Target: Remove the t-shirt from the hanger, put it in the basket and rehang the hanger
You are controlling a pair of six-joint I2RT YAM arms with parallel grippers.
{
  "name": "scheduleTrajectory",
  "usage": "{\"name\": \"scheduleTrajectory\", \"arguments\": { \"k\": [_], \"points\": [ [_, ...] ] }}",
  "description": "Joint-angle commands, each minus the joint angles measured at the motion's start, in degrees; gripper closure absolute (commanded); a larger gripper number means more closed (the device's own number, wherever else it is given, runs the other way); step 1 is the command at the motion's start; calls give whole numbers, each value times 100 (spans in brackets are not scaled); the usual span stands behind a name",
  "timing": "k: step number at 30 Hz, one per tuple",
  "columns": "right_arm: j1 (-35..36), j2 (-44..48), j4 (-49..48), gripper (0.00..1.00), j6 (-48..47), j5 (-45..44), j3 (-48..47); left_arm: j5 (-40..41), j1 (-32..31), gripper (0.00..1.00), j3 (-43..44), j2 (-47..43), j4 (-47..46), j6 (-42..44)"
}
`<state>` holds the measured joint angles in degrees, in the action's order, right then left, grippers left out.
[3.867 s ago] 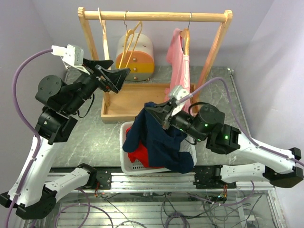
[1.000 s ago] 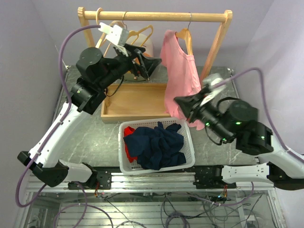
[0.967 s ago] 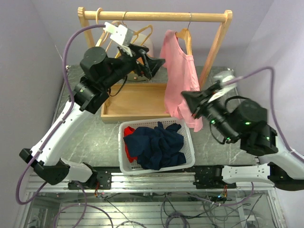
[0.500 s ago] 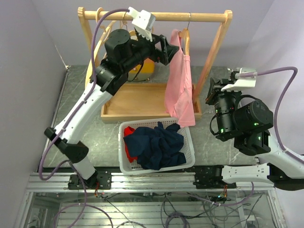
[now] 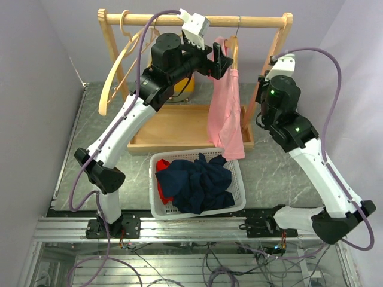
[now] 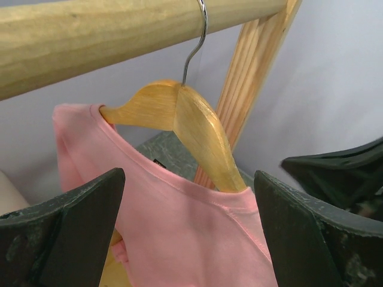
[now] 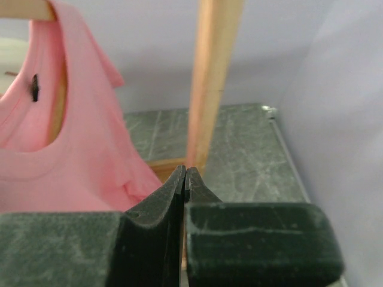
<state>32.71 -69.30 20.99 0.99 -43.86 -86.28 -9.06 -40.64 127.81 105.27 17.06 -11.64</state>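
Pink t-shirt (image 5: 226, 113) hangs on wooden hanger (image 6: 191, 128), hooked over rack rail (image 5: 263, 22). L wrist view: left end effector (image 6: 188, 200) fingers wide apart, flanking the hanger shoulder. R wrist view only: right end effector (image 7: 184, 177) pressed together, empty, facing rack post (image 7: 212, 78). Top view adds basket (image 5: 153, 173) w/ navy clothes below the shirt.
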Motion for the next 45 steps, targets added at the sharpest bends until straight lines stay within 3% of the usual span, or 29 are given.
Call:
{"name": "scheduleTrajectory", "arguments": {
  "k": [1, 8, 15, 27, 37, 45],
  "points": [
    [-483, -265, 126, 100, 655, 1724, -268, -92, 33, 1, 257, -141, -201, -124],
    [-565, -198, -402, 100, 1121, 2481, 164, -154, 24, 3, 647, 201, -167, -401],
    [-515, -169, -612, 100, 1344, 2992, 230, 618, -220, 5, 1677, 894, 207, -160],
    [-156, -221, -894, 100, 1504, 3177, 493, 1958, -381, 7, 1191, 1087, -468, 116],
    [120, -286, -869, 100, 1429, 2989, 537, 1751, -412, 11, 1026, 1206, -872, 1],
    [180, -100, -836, 100, 1439, 2908, 753, 1549, -419, 32, 489, 1096, -1547, -16]
  ]
}}
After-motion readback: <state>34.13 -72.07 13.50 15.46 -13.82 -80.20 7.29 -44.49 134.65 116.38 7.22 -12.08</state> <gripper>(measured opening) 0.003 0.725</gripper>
